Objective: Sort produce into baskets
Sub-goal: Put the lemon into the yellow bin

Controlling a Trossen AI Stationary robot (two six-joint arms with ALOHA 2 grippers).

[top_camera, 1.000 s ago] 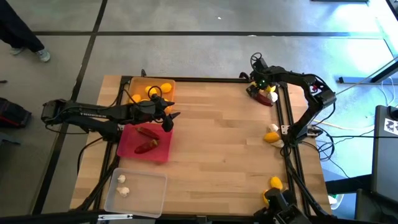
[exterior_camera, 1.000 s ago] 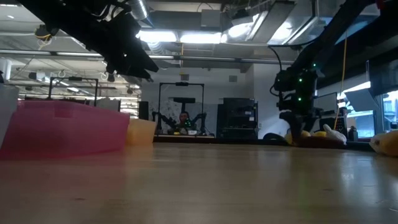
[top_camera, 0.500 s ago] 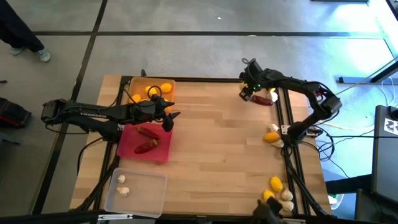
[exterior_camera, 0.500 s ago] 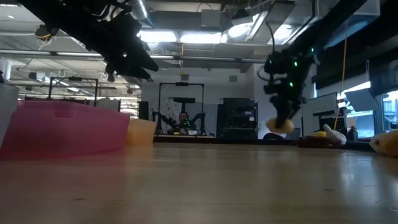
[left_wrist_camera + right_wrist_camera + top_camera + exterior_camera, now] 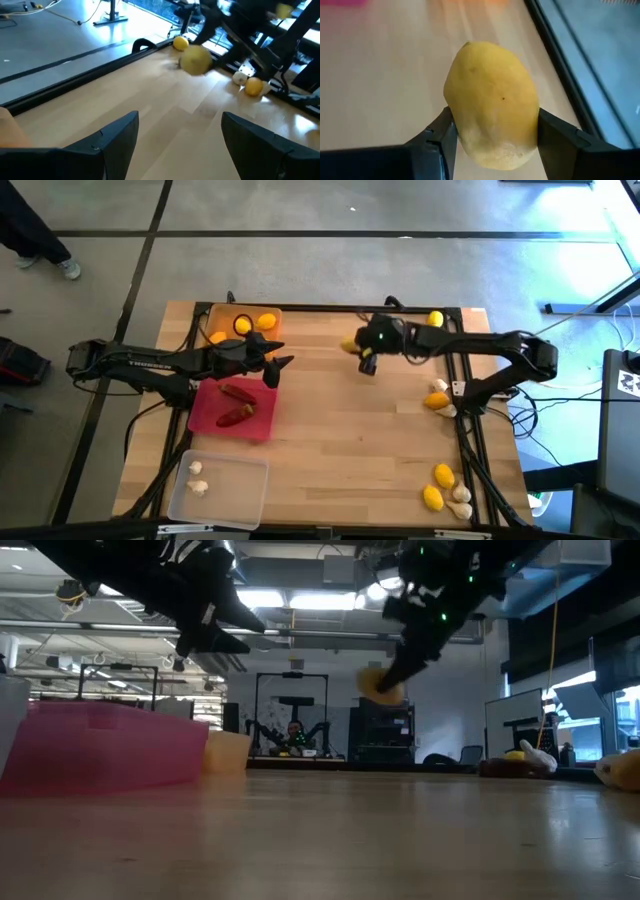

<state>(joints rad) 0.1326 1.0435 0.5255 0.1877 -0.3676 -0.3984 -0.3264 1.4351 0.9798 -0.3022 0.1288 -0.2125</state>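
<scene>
My right gripper (image 5: 360, 354) hangs over the far middle of the table, shut on a yellow lemon (image 5: 490, 100), which also shows in the low view (image 5: 380, 683). My left gripper (image 5: 277, 365) hovers open, with nothing between its fingers (image 5: 112, 140), at the near right corner of the orange basket (image 5: 215, 315). That basket holds lemons. The red basket (image 5: 262, 420) holds two dark chillies, and the clear basket (image 5: 240, 495) holds two garlic bulbs. My right gripper pinches the lemon's two opposite flanks (image 5: 456, 122) between its two fingers (image 5: 432, 145), which lie across the fruit's long axis. The fingers slant down from the table's right side. The lemon is lifted clear of the table.
Loose produce lies along the table's right edge: a lemon (image 5: 435, 319) at the far corner, a lemon with garlic (image 5: 437, 400) midway, lemons and garlic (image 5: 445, 485) near the front. The wood between the baskets and that edge is bare.
My right gripper has risen from the pile at the table's far right corner with a lemon. It has swung toward the table's left along the far edge, carrying the lemon clear of the wood. My left gripper has rolled a little in place.
</scene>
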